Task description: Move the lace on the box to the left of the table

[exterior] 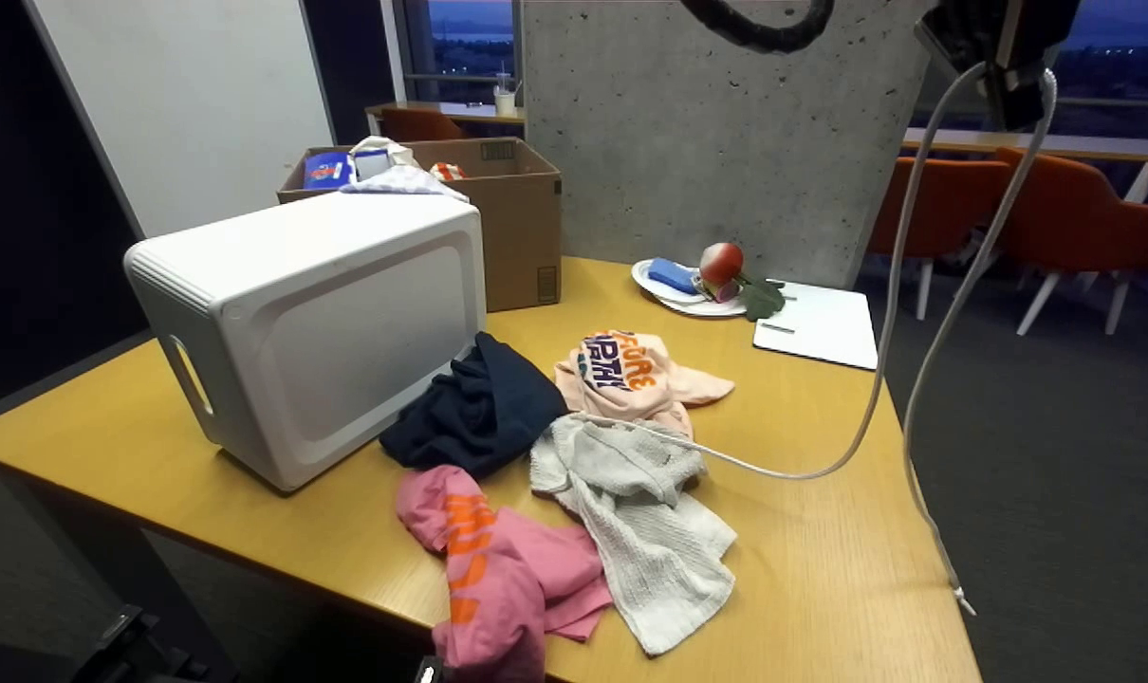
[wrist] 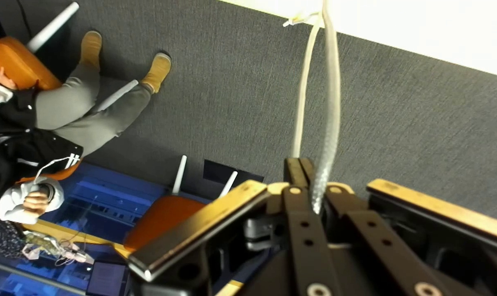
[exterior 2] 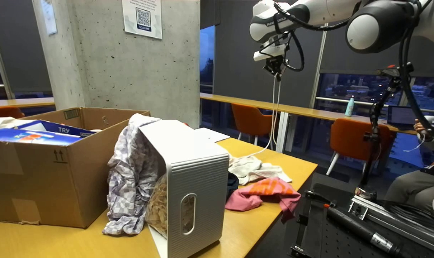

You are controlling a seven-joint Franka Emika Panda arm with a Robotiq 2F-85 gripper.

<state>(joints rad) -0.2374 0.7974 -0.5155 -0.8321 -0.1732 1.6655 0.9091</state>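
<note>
My gripper (exterior: 1014,112) is shut on the white lace (exterior: 895,285), high above the right end of the table (exterior: 821,588). It also shows in an exterior view (exterior 2: 278,77). The lace hangs in two strands. One strand curves down to the table and runs onto the grey-white cloth (exterior: 650,512); the other hangs by the right edge to a knotted tip. In the wrist view (wrist: 301,164) the fingertips are together and the lace (wrist: 334,102) comes out between the fingers. A white box (exterior: 365,332) stands on its side, left on the table; it shows in both exterior views (exterior 2: 210,200).
A cardboard box (exterior: 517,237) with packages stands behind the white box. Navy (exterior: 489,408), pink (exterior: 536,569) and peach (exterior: 621,379) cloths lie mid-table. A plate (exterior: 645,280) with a sponge and a whiteboard (exterior: 821,323) lie at the back. A person (wrist: 84,111) sits nearby.
</note>
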